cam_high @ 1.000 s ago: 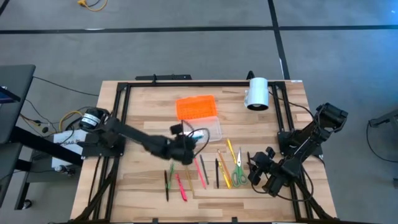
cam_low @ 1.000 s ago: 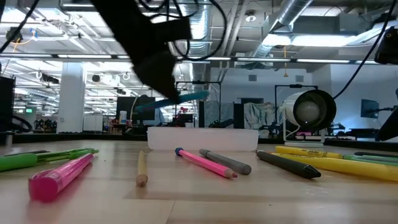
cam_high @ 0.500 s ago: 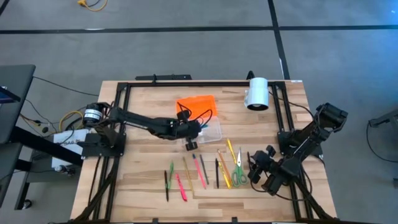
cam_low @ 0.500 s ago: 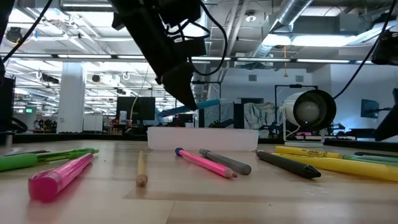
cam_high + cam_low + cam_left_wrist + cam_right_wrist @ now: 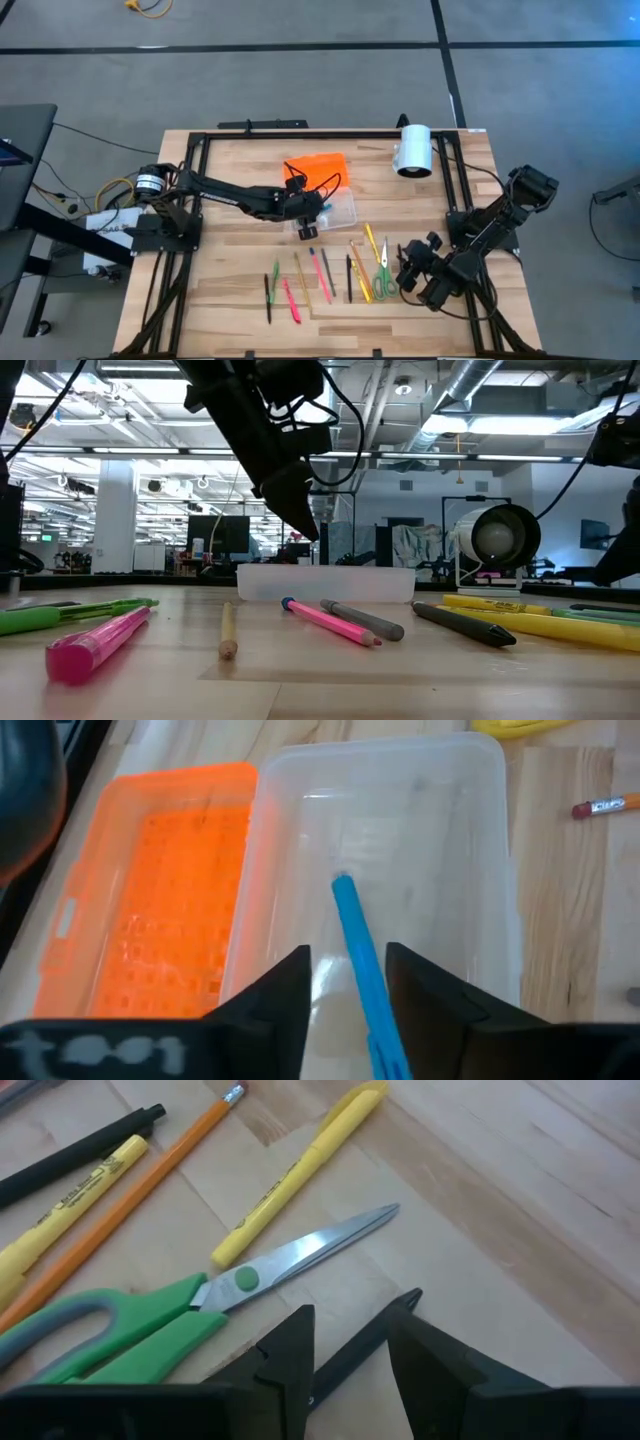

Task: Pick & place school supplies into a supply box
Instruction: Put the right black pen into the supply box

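The clear supply box (image 5: 342, 210) stands at mid-table, its orange lid (image 5: 315, 170) folded open on the far side. A blue pen (image 5: 355, 935) lies inside the box. My left gripper (image 5: 308, 226) hangs over the box's near end, open, a finger on either side of the pen without touching it (image 5: 348, 955). Several pens and pencils (image 5: 310, 275) and green-handled scissors (image 5: 383, 280) lie on the wood nearer the front. My right gripper (image 5: 408, 272) is open just right of the scissors (image 5: 130, 1330), low over a thin black pen (image 5: 360, 1348).
A white cylinder (image 5: 412, 150) lies at the far right. A black frame (image 5: 200, 150) borders the table's sides and far edge. Yellow highlighters (image 5: 300, 1170), an orange pencil (image 5: 130, 1190) and a black pen (image 5: 70, 1155) lie close to the scissors.
My left gripper has carried the blue pen from above the row of pens toward the far edge, to above the box. The pen, which stuck out below the fingers in the low view, no longer shows there and now lies in the box.
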